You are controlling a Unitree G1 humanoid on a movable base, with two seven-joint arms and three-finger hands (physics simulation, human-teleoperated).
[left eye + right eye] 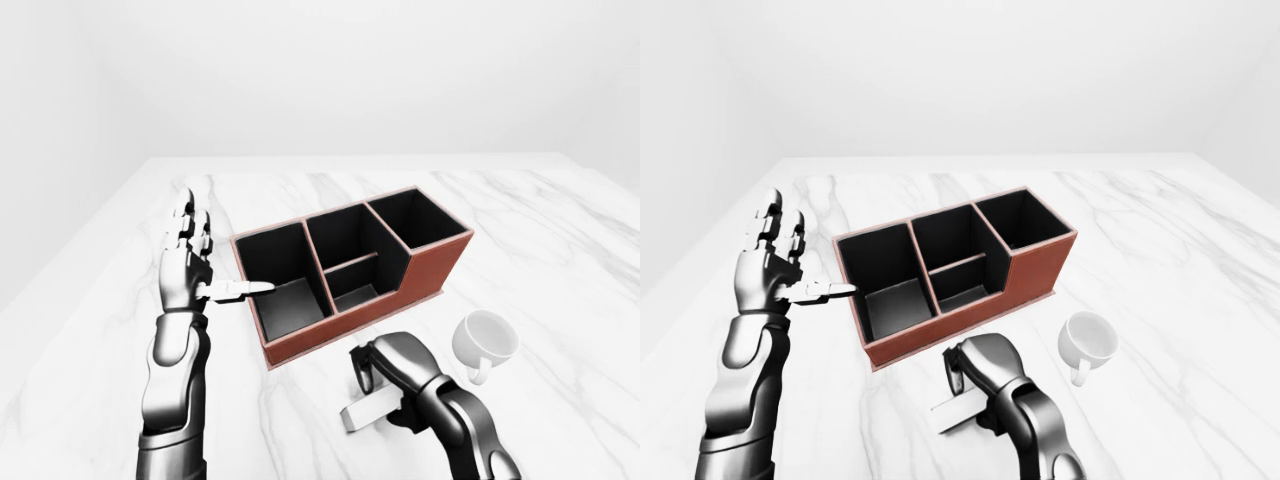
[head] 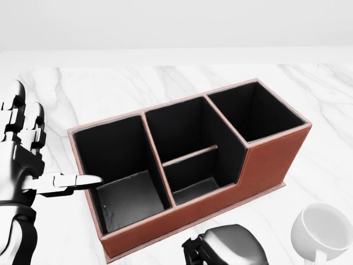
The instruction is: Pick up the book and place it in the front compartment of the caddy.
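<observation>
Book (image 1: 362,414), pale and mostly hidden under my right hand (image 1: 392,368) whose fingers curl onto it, lies on the marble just below the caddy (image 1: 445,262), whose compartments look empty, while my left hand (image 1: 187,268) stands open beside it

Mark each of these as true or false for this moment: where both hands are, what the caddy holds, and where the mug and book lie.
1. The caddy holds the book. False: its compartments show nothing; the book lies on the table.
2. The right hand is down over the book. True.
3. The mug stands inside the caddy. False: it is on the table, right of the caddy.
4. The left hand is open, thumb pointing toward the caddy. True.
</observation>
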